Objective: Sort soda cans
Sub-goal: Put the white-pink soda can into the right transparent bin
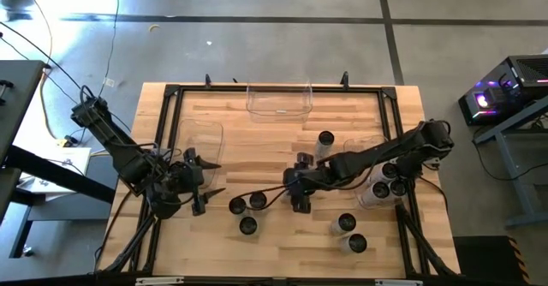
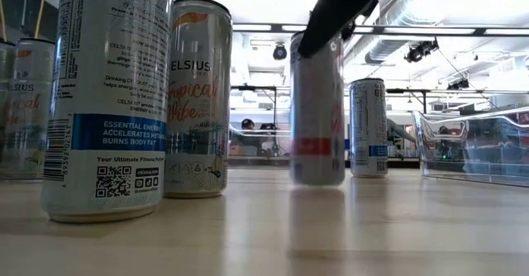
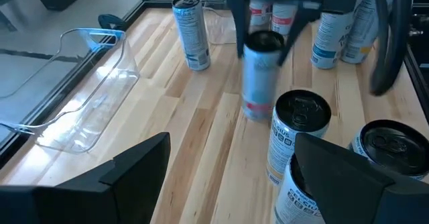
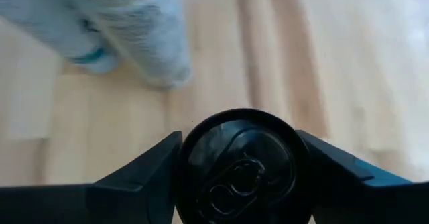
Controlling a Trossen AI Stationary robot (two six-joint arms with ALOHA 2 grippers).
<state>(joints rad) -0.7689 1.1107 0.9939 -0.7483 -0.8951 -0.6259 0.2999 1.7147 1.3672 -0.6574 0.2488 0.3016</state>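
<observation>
Several silvery soda cans stand upright on the wooden table, among them a trio (image 1: 247, 211) near the middle and a pair (image 1: 351, 233) toward the near right. A few more (image 1: 390, 183) stand inside the right clear bin. My right gripper (image 1: 300, 183) reaches in to the table's middle and is shut on one can (image 4: 241, 163); that can (image 2: 318, 111) shows blurred in the low view. My left gripper (image 1: 204, 181) is open and hovers left of the trio, touching nothing. My right gripper pinches the can between its two fingers (image 4: 144, 174), one on each side of the can's upper wall just below the dark top rim (image 4: 191, 140). The fingers come from above, pointing down. The can hangs upright; whether its base (image 3: 255, 113) is off the wood cannot be told.
A clear bin (image 1: 278, 99) sits at the far edge's middle, another clear bin (image 1: 202, 137) stands at the left, and a third (image 1: 366, 149) at the right. A lone can (image 1: 325, 139) stands far of the right arm. A black frame (image 1: 171, 93) runs around the tabletop.
</observation>
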